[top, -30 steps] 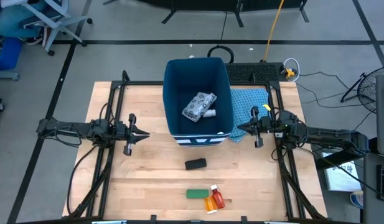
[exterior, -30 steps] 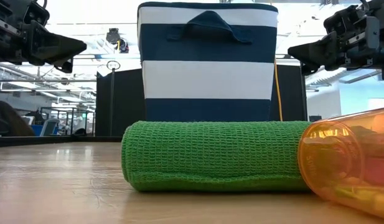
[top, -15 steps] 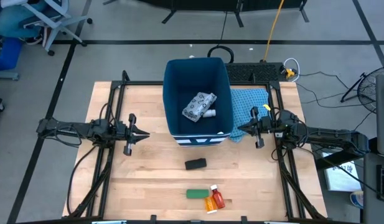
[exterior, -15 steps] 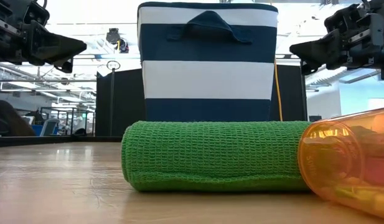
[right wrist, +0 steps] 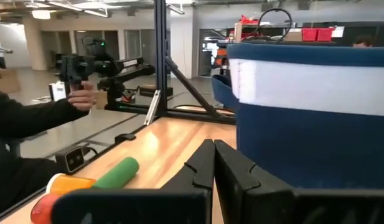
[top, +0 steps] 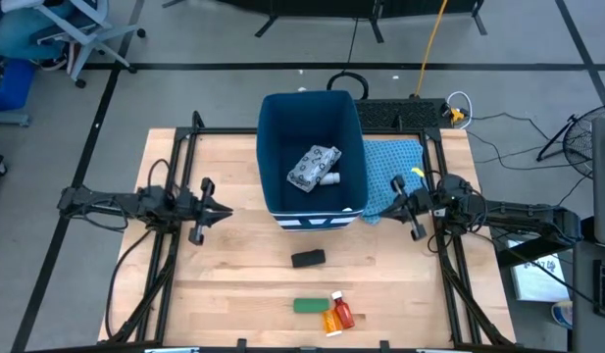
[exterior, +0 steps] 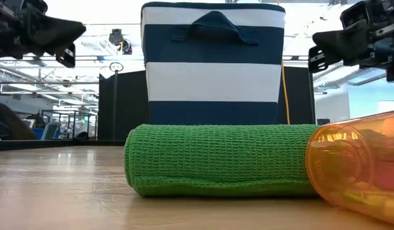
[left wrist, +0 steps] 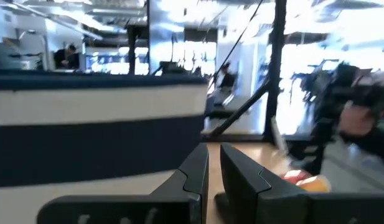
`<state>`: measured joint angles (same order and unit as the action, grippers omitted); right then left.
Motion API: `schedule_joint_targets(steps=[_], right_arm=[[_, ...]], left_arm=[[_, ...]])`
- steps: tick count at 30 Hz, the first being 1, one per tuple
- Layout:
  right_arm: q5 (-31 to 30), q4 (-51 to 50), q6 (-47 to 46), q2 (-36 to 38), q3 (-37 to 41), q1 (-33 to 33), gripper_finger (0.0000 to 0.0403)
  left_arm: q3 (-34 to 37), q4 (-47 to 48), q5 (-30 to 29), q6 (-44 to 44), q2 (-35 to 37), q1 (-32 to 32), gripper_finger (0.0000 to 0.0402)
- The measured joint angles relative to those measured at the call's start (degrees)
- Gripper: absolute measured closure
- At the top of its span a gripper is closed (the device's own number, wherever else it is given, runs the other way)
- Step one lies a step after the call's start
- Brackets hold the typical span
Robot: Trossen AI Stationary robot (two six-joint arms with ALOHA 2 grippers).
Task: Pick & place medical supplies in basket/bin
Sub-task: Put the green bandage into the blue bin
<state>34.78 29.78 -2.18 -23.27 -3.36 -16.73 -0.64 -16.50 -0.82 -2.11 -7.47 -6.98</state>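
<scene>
The dark blue bin (top: 312, 147) with white stripes (exterior: 212, 64) stands at the table's far middle. In it lie the white patterned packet (top: 313, 166) and a small white bottle (top: 330, 178). On the table lie the black oblong piece (top: 308, 259), a green woven pack (top: 309, 306) (exterior: 216, 160), and the orange and red bottles (top: 336, 314) (exterior: 356, 166) side by side near the near edge. My left gripper (top: 226, 210) (left wrist: 214, 167) hovers slightly open left of the bin. My right gripper (top: 377, 208) (right wrist: 214, 160) hovers shut to the bin's right.
A light blue cloth (top: 395, 162) lies right of the bin, partly below my right gripper. A black frame (top: 184, 147) rings the table. In the right wrist view a person's sleeve (right wrist: 30, 118) shows beyond the table. Bare wood lies between the bin and the black piece.
Both grippers have risen a little and rolled slightly about their wrists, the left staying slightly open and the right shut. The right gripper has also drawn back slightly from the bin. No supply has moved.
</scene>
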Motion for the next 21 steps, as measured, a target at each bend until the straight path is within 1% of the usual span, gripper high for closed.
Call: schedule_joint_targets(steps=[2, 4, 7, 11, 15, 17, 21], right_arm=[[-0.82, 0.23, -0.42, 0.0, 0.0, 0.31, 0.0403], [-4.22, 2.03, -1.58, -0.01, -0.02, 1.69, 0.0403], [-6.95, 0.79, -0.05, -0.06, -1.45, 6.16, 0.0403], [-14.84, -0.03, 4.95, -1.26, -6.76, 16.07, 0.0403], [-20.37, -3.97, 11.61, -5.75, -12.75, 29.76, 0.0403], [-26.13, -5.21, 15.65, -9.37, -15.64, 37.16, 0.0403], [-43.82, -7.97, 23.76, -19.36, -21.43, 49.1, 0.0403]], left_arm=[[0.0, -1.06, 0.36, -0.12, -0.02, -0.02, 0.0355], [0.0, -1.7, 0.42, -0.02, -0.02, -0.02, 0.0355], [0.0, -2.18, 0.81, -0.17, -0.02, -0.02, 0.0355], [0.0, -2.02, -0.29, 0.17, -0.02, -0.02, 0.0355], [0.0, -1.93, -2.54, 0.33, -0.02, -0.02, 0.0355], [0.0, -1.76, -3.6, 0.33, -0.02, -0.02, 0.0355], [0.0, -1.61, -6.06, 0.38, -0.02, -0.02, 0.0355]])
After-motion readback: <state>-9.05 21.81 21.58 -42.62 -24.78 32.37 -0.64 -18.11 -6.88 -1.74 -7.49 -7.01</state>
